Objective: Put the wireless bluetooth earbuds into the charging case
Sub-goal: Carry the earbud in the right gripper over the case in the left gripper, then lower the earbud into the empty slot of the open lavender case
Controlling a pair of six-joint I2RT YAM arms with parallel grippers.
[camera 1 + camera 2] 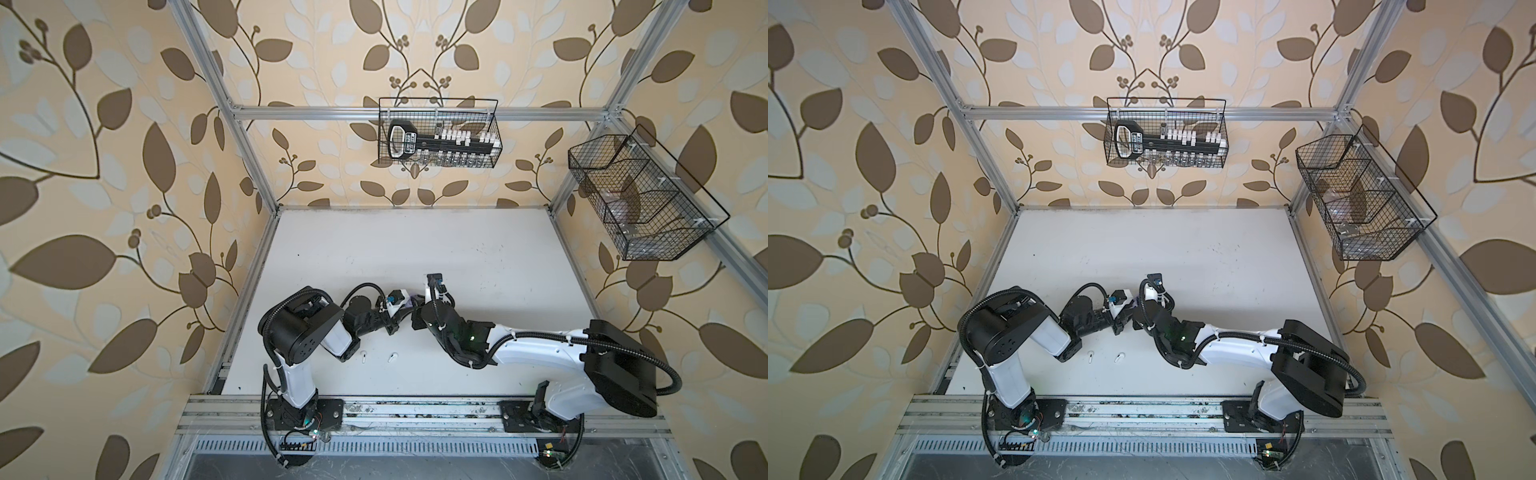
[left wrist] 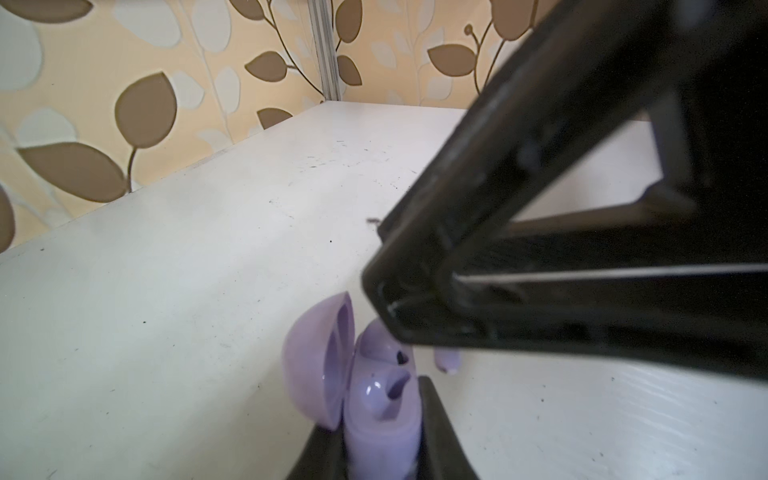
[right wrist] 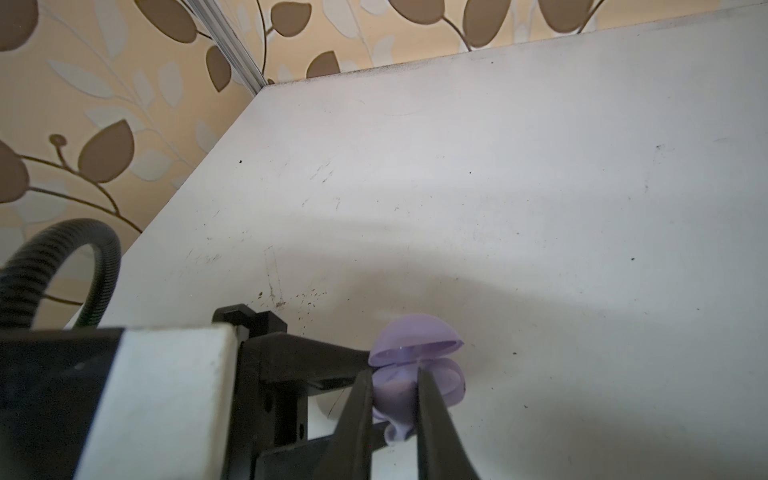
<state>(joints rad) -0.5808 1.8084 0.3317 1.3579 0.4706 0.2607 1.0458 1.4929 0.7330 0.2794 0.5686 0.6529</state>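
In both top views my arms meet over the middle of the desk (image 1: 415, 249). Two white earbuds (image 1: 363, 356) lie loose near my left arm.

Left wrist view: my left gripper (image 2: 380, 436) is clamped on the lavender charging case (image 2: 382, 415), steadying it with the lid open.

Right wrist view: my right gripper (image 3: 395, 415) pinches a lavender earbud (image 3: 397, 436) right at the case, probably ready for seating.
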